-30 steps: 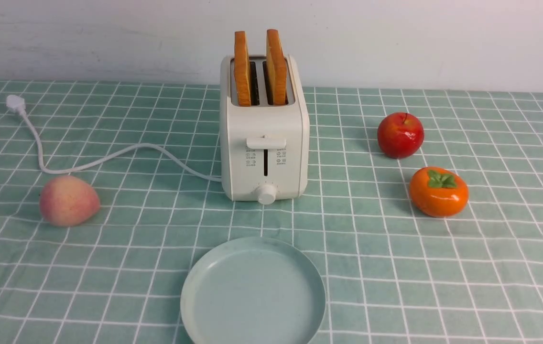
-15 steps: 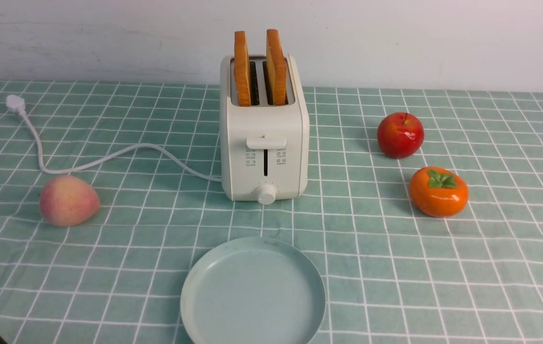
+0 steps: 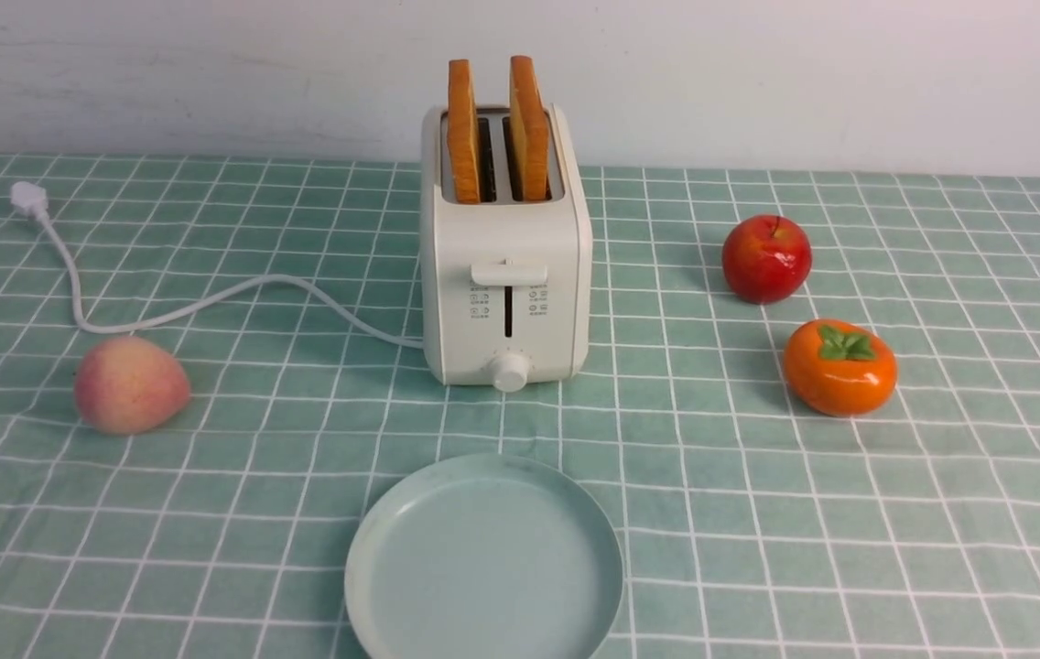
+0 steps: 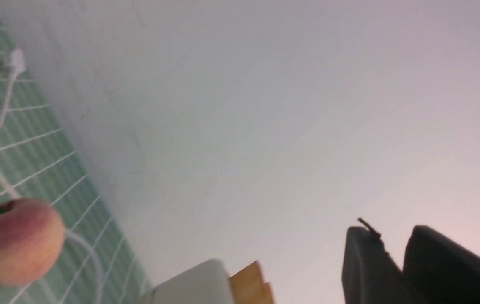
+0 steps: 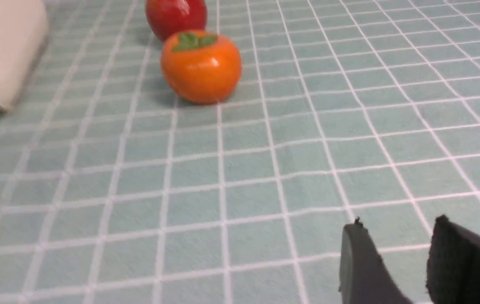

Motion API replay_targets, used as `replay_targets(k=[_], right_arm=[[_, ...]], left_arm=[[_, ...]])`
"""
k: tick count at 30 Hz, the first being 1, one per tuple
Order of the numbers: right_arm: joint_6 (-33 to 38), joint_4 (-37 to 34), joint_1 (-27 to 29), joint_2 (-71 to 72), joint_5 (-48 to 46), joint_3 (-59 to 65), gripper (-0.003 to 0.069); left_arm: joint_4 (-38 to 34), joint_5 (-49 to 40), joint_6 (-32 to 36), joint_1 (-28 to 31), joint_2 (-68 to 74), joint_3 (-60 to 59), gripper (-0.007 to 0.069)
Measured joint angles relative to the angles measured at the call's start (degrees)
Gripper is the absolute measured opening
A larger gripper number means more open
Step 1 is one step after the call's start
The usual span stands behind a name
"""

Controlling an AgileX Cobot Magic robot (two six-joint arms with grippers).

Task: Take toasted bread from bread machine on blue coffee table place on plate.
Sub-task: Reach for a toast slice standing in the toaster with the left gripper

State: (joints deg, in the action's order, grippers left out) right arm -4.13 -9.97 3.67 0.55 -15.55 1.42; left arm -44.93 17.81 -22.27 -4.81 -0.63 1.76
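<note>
Toasted bread [image 3: 463,128]: both slices are standing upright in the bread machine [image 3: 506,275], one per slot, upper halves sticking out above the top

Bread machine is sitting centre-far on the tabletop [image 3: 850,513], lever and knob facing near

Plate [image 3: 483,558] is lying bare at the near edge, in front of the machine and apart from it

White cord [image 3: 209,302] is trailing left from the machine to a plug [image 3: 28,197] at far left

Peach [image 3: 131,384] is resting on the left; red apple [image 3: 765,259] and orange persimmon [image 3: 839,368] are sitting on the right, the persimmon nearer

Left gripper [image 4: 392,231]: fingers [image 4: 371,270] are standing close together against the wall [image 4: 265,105], with nothing between them; whether they are pressed together I cannot tell

Right gripper [image 5: 399,221]: fingers [image 5: 362,266] are standing spread low over the tabletop, cloth showing between them, pinching nothing
</note>
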Motion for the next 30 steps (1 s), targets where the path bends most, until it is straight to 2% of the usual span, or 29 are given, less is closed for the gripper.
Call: replay_targets(k=[1, 3, 7, 8, 12, 13, 15, 17, 18, 20, 22, 24, 27, 28, 30], right_arm=[[-1.6, -3.9, 0.0, 0.0, 2.8, 0.0, 0.0240], [-4.0, -10.3, 0.0, 0.0, 7.8, 0.0, 0.0240], [-7.1, -23.3, 0.0, 0.0, 16.0, 0.0, 0.0240], [-7.1, -23.3, 0.0, 0.0, 16.4, 0.0, 0.0240], [-7.4, -30.0, 0.0, 0.0, 21.1, 0.0, 0.0240], [-7.4, -30.3, 0.0, 0.0, 21.1, 0.0, 0.0240], [-7.5, -31.8, 0.0, 0.0, 20.6, -0.2, 0.0240], [-7.3, -31.7, -0.1, 0.0, 13.8, -2.3, 0.0240], [-7.3, -31.7, -0.1, 0.0, 12.8, -2.6, 0.0240], [-6.7, -28.9, -0.3, -1.5, -2.7, -9.7, 0.0236], [-6.5, -26.2, -0.5, -5.3, -12.9, -15.4, 0.0213], [-5.8, -22.4, -0.5, -10.9, -22.4, -21.2, 0.0167], [-1.6, -16.6, -0.5, -21.3, -36.6, -30.3, 0.0053], [-1.6, -16.3, -0.5, -21.9, -37.4, -30.8, 0.0045], [3.1, -14.2, -0.5, -28.7, -44.8, -35.7, -0.0014]], left_arm=[[1.1, -0.8, 0.0, 0.0, 0.0, 2.5, 0.0037], [4.1, -3.3, 0.4, 0.0, 0.0, 6.6, -0.0014], [9.5, -13.5, 2.8, 0.0, 5.0, 18.5, -0.0014], [9.7, -14.2, 3.0, 0.0, 5.5, 19.1, -0.0014], [15.6, -37.5, 8.2, 0.0, 20.9, 33.3, -0.0014], [15.9, -37.5, 8.4, 0.0, 21.7, 33.9, -0.0014], [19.2, -49.2, 10.0, 0.0, 31.8, 39.9, -0.0014], [21.5, -57.0, 10.7, 0.0, 41.0, 44.1, -0.0014], [21.7, -58.1, 10.8, 0.0, 41.8, 44.4, -0.0014], [22.3, -62.8, 13.1, 0.0, 52.6, 48.3, -0.0014], [21.8, -64.7, 16.0, -0.1, 58.8, 50.4, -0.0014], [21.1, -65.5, 18.7, -1.1, 64.3, 53.6, -0.0014], [21.1, -65.5, 20.5, -5.0, 71.6, 59.9, -0.0014], [21.1, -65.4, 20.5, -5.3, 72.0, 60.3, -0.0014], [22.0, -64.3, 20.4, -8.8, 77.1, 65.6, -0.0014]])
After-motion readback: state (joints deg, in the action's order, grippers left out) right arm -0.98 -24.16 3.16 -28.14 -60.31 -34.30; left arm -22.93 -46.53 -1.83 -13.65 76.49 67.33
